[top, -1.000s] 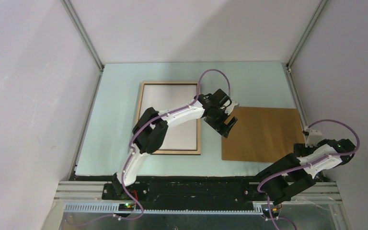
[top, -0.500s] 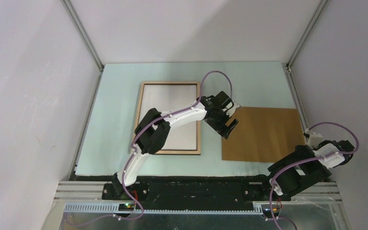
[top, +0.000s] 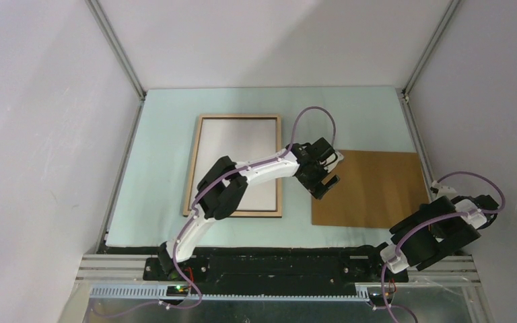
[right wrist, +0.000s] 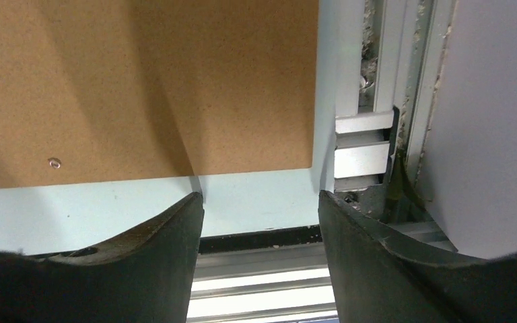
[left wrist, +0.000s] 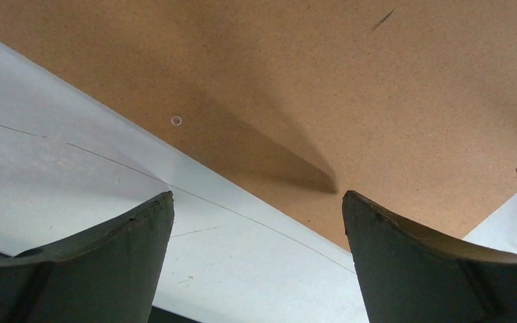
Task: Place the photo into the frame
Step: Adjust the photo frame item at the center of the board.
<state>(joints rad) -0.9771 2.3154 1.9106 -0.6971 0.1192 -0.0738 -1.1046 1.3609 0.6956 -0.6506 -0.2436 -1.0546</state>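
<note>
**Both hands open, photo seems to lie outside the frame**

Nearest, the right hand [right wrist: 259,198] hangs over the near right corner of the board [top: 377,188], fingers apart, holding nothing. Further in, the left hand [left wrist: 257,195] is low over the board's left edge, close to a corner, fingers wide apart and empty too. Beyond it, the frame [top: 238,118] lies flat on the counter [top: 161,168], wood side up. The brown board looks like the photo [top: 232,145] face down, but I cannot be sure. The photo is likely thin, light, bendy and slippery. I would lift it gently by one edge.
</note>
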